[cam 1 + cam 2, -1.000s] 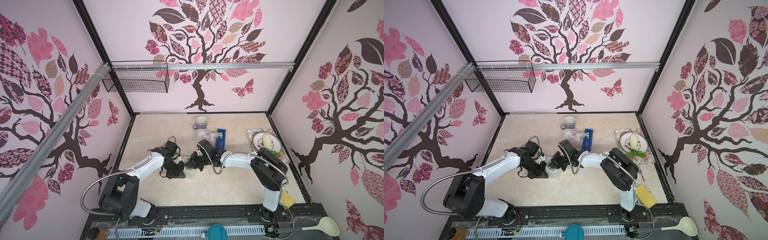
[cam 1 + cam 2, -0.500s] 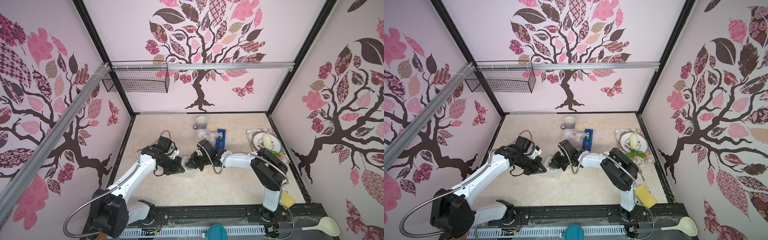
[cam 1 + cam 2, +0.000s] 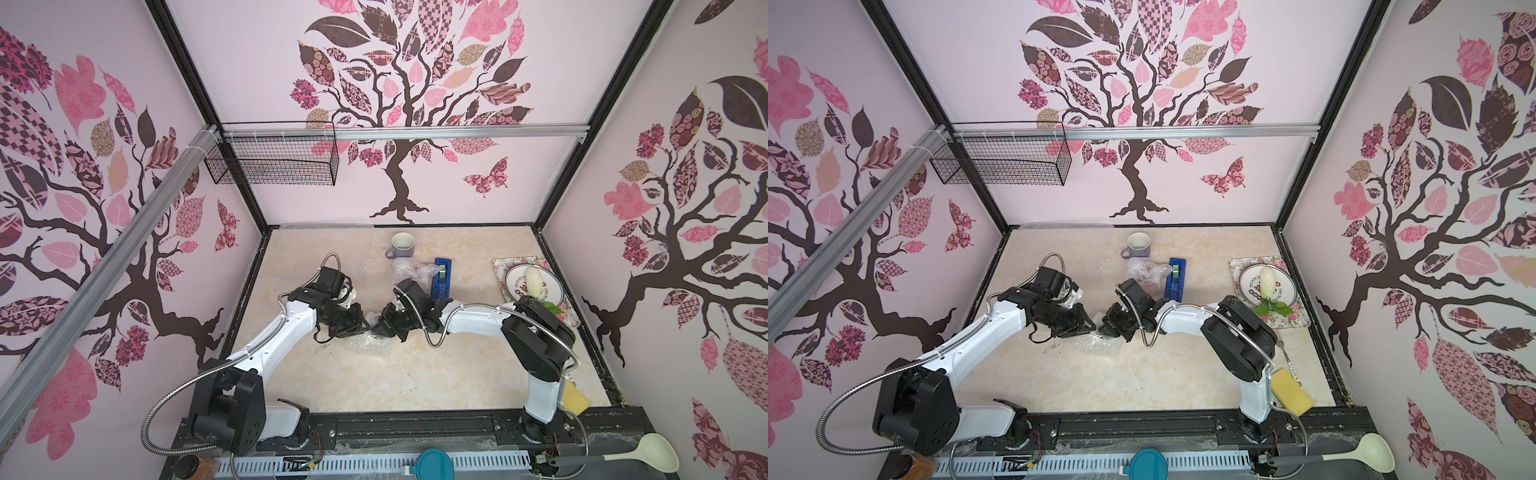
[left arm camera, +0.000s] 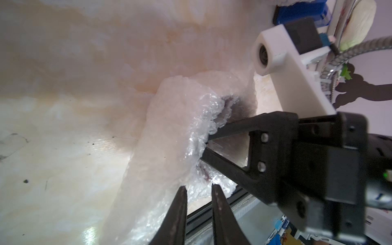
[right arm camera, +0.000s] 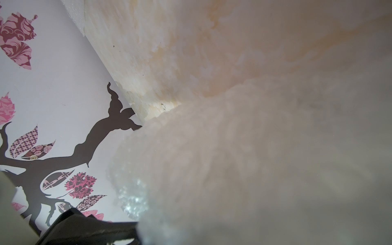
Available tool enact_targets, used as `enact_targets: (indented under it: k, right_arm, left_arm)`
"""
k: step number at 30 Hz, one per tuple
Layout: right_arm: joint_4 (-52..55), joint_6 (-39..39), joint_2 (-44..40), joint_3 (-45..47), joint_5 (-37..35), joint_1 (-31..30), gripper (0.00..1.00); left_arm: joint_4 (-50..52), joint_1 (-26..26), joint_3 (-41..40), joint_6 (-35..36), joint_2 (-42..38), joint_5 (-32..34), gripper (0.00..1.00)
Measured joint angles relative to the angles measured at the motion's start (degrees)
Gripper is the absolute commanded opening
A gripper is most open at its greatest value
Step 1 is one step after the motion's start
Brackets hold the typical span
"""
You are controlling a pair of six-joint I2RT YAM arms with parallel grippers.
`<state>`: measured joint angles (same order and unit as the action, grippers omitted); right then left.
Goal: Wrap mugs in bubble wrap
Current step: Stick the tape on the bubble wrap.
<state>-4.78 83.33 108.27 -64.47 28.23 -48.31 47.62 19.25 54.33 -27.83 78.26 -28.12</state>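
The bubble wrap (image 3: 368, 344) lies crumpled at the centre of the table (image 3: 374, 386) in both top views. A dark shape inside it is too blurred to name. A second wrapped clump (image 3: 409, 270) sits above it in the frame, beside the one tape dispenser (image 3: 441, 277). One bare mug (image 3: 402, 245) stands higher still, the only mug plainly seen.

The right gripper (image 4: 207, 139) is clamped on a fold of the bubble wrap. The left gripper (image 4: 198, 188) has its jaws a little apart, with the tips at the wrap's edge. Whether they pinch it I cannot tell.

Half a second ago the left arm stretched in from farther left; now its tips nearly meet the right's. The right arm has not moved. The right wrist view is mostly blurred wrap.
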Motion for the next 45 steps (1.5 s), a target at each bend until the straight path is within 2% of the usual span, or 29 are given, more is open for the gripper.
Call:
enact_targets:
  k: [3,6,8,12,18,28,45]
  right_arm:
    - [2.08,-0.70,0.00,-1.01,-0.17,-0.02,0.04]
    - [5.75,-1.64,0.00,-2.89,-0.61,-0.13,0.12]
    - [8.50,-2.64,0.00,-4.26,-1.22,-0.13,0.22]
    - [14.12,-4.52,0.00,-7.45,-2.34,-0.13,0.34]
    - [19.58,-6.10,0.00,-10.19,-3.26,-0.11,0.45]
    - [23.69,-6.03,-0.02,-12.90,-4.04,-0.04,0.56]
    - [27.85,-6.01,-0.28,-15.34,-4.22,1.25,0.67]
  left_arm:
    - [-0.17,0.00,-0.83,0.35,2.49,1.22,0.25]
    - [-0.72,0.00,-1.70,0.44,3.34,1.53,0.24]
    - [-1.05,0.09,-1.70,0.44,3.32,1.95,0.24]
    - [-1.64,0.09,-1.95,0.42,3.34,1.95,0.25]
    - [-2.29,0.13,-1.95,0.44,3.63,1.75,0.23]
    - [-2.93,0.13,-1.95,0.42,4.17,0.85,0.20]
    - [-3.06,0.15,-1.95,-0.22,4.17,0.59,0.17]
